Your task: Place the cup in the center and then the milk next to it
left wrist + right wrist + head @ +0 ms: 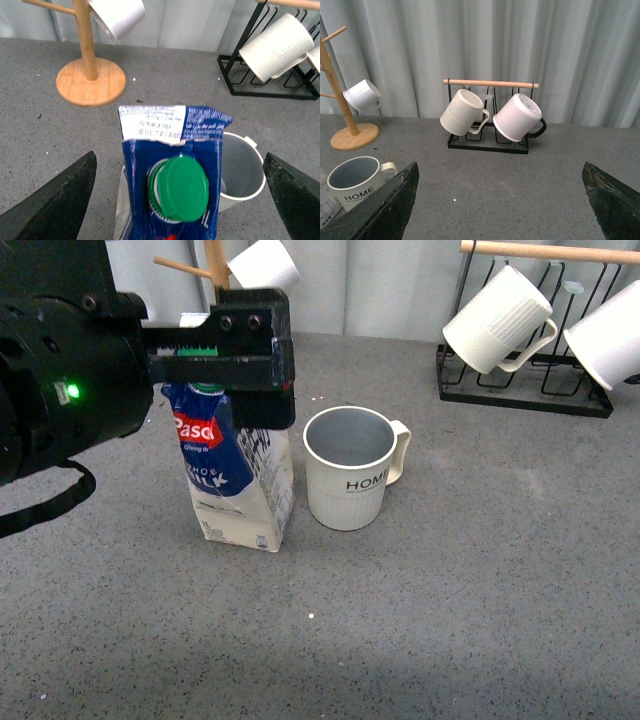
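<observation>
Your left gripper (180,200) has its jaws wide apart, one on each side of the upright milk (237,475), which stands just beside the cup (350,468) on the center (470,580); lift straight up along the carton's axis

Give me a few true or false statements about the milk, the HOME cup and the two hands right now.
1. The milk carton stands upright beside the HOME cup. True.
2. The HOME cup lies on its side. False: it stands upright, opening up.
3. The left hand is open, its fingers clear of the carton on both sides. True.
4. The right hand holds a mug. False: it is open and holds nothing.
5. The carton's cap is red. False: it is green.
</observation>
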Tool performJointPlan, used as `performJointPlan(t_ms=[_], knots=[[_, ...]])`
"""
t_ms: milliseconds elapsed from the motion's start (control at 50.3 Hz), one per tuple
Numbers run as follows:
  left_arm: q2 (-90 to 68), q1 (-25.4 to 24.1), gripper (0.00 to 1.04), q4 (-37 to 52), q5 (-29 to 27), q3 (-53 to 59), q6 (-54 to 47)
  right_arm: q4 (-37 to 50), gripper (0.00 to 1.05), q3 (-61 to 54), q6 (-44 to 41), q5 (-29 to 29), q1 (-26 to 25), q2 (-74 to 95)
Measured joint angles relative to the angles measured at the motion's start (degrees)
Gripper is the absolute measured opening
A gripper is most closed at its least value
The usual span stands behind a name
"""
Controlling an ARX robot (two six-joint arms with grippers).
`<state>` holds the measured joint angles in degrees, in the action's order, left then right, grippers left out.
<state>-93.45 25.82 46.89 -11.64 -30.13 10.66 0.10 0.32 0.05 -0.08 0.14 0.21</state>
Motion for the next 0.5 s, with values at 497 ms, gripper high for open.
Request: performJointPlan(t_ms=[497], knots=[[5.0, -6.0, 0.83, 9.9, -7.0, 4.2, -5.4, 0.0, 0.95, 0.0, 0.0, 0.0, 0.0, 0.0]])
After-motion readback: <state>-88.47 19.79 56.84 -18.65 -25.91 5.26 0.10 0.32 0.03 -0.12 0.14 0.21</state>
